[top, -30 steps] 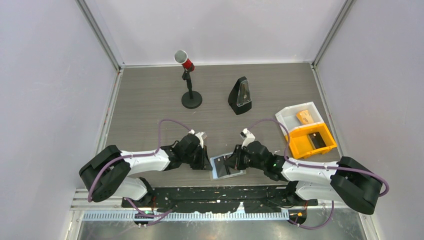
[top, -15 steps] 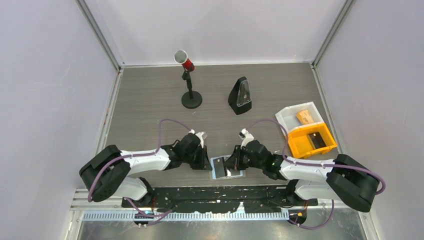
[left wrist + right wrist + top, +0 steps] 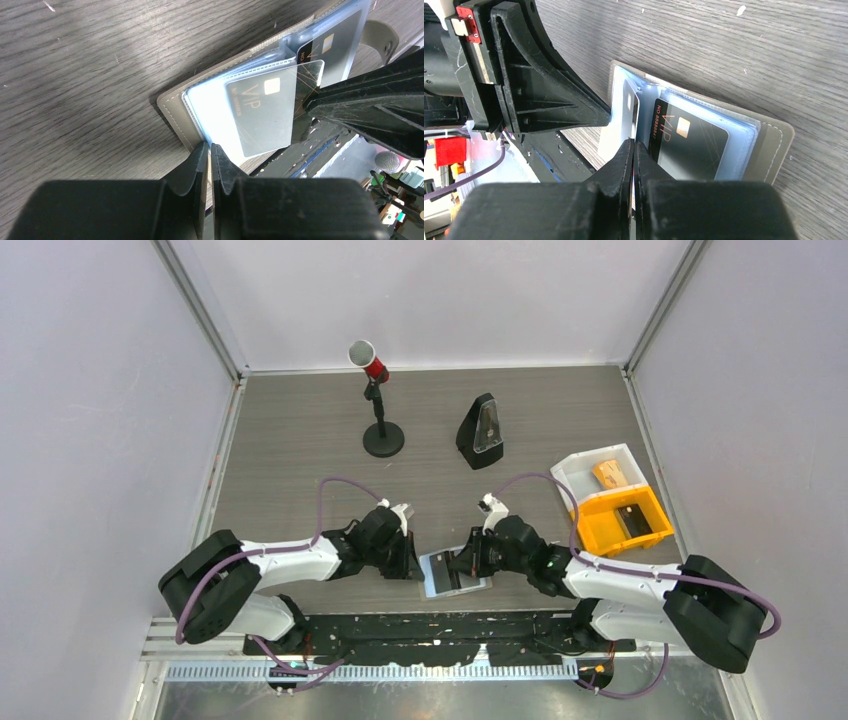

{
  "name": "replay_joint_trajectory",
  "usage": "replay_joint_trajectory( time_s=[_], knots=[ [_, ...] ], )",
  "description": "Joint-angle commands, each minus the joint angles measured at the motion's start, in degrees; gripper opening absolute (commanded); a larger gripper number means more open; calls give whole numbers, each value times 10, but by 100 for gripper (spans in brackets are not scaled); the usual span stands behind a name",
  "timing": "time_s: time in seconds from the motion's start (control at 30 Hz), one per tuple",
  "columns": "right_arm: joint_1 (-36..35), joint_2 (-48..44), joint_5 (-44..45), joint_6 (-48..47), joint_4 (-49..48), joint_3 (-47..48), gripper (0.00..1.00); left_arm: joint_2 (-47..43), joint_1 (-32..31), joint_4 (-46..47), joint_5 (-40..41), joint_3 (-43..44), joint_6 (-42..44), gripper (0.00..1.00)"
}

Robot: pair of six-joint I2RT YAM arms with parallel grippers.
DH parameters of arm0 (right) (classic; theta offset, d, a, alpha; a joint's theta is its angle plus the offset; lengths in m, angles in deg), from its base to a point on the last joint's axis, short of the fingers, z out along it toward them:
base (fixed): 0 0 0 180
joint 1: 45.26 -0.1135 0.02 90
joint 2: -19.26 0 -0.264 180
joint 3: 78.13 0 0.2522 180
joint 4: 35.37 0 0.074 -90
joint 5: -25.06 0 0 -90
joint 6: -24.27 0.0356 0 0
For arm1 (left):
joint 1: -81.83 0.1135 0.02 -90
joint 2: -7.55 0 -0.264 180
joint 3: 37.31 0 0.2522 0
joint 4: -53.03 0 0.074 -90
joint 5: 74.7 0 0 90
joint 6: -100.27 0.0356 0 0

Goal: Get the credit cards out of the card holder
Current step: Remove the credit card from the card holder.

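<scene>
The card holder (image 3: 440, 578) lies open at the table's near edge, between my two grippers. My left gripper (image 3: 414, 566) is shut on the holder's left edge (image 3: 176, 114), as the left wrist view shows (image 3: 209, 145). My right gripper (image 3: 467, 562) is shut on a dark VIP card (image 3: 262, 112) that stands tilted up, partly out of a clear sleeve. In the right wrist view (image 3: 634, 145) that card (image 3: 623, 117) is almost edge-on. Another black VIP card (image 3: 691, 145) sits in the holder's right sleeve. A black card (image 3: 631, 519) and an orange-tan card (image 3: 608, 473) lie in the tray.
An orange-and-white tray box (image 3: 592, 530) stands at the right. A black metronome (image 3: 481, 432) and a red-and-white microphone on a stand (image 3: 378, 410) are at the back. The table's front edge and a black rail (image 3: 420, 625) run just below the holder.
My right gripper stayed in about the same place over the holder, and the holder did not move. The left arm has not moved.
</scene>
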Motion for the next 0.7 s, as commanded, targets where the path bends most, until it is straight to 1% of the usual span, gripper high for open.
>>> replay_joint_trajectory(
  time_s=[0.0,0.13,0.33,0.53,0.67],
  knots=[
    [4,-8,-34,-25,-28,8,5,14,1,-36,29,-6,19,10],
    [8,-11,-40,-15,-21,5,5,14,1,-45,33,-5,21,10],
    [31,-66,-35,-22,27,2,5,8,1,-43,30,-1,19,10],
    [46,-90,-39,-50,100,42,5,9,0,-49,25,14,25,10],
    [59,-112,-38,-63,144,58,5,-6,1,-61,19,20,29,11]
  ],
)
